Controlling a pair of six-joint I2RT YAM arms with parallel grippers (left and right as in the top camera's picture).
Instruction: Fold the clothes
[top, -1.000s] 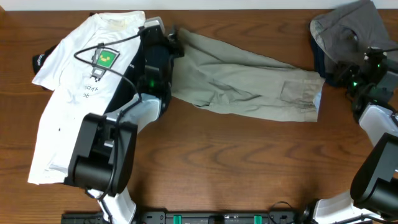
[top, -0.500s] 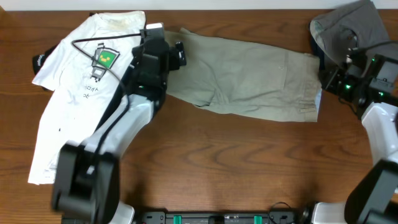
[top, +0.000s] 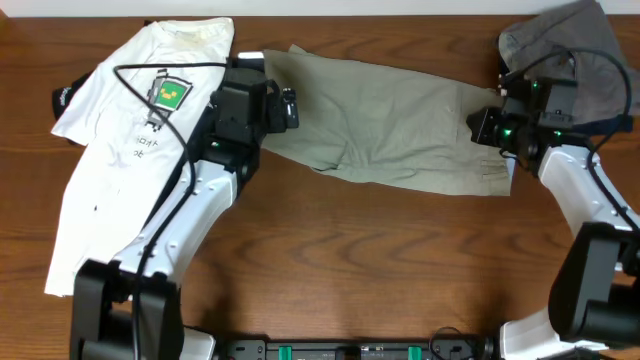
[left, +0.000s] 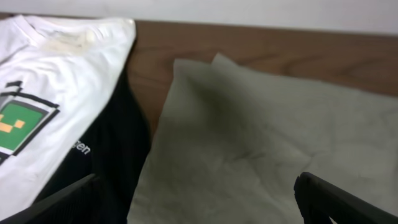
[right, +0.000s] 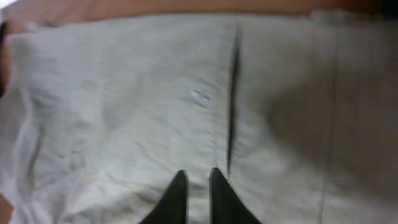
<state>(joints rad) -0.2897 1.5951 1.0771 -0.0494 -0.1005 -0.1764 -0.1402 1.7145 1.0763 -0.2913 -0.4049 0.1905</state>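
1. Progress

- The worktop (top: 380, 260) carries four garments. None of them shows a finished fold, so the task is judged to be at an early stage.
- The white T-shirt (top: 110, 170) lies spread flat at the left, print side up, and is not folded.
- The khaki trousers (top: 390, 120) lie stretched lengthwise across the middle of the far half, waistband and pocket at the right end. They are laid out and fairly smooth. Both arms are positioned at them, so they are judged to be the item in hand.
- The grey garment (top: 565, 45) sits bunched in the far right corner, untouched.
- The left gripper (left: 196, 179) hovers over the left end of the trousers. Its jaws are spread wide and hold nothing.
- The right gripper (right: 198, 173) hangs over the pocket end. Its jaws are drawn almost together, with only a narrow strip of cloth visible between them.
- Remaining work: fold the trousers, then the other garments.

2. Limits of view

- The left arm covers the right edge of the T-shirt and the near left corner of the trousers.
- The grey garment is cut off at the frame edge.
- A dark garment (left: 112, 155) lies mostly hidden under the T-shirt, and its type cannot be determined.
- The right wrist view is blurred. It does not show whether the right jaws pinch any cloth.
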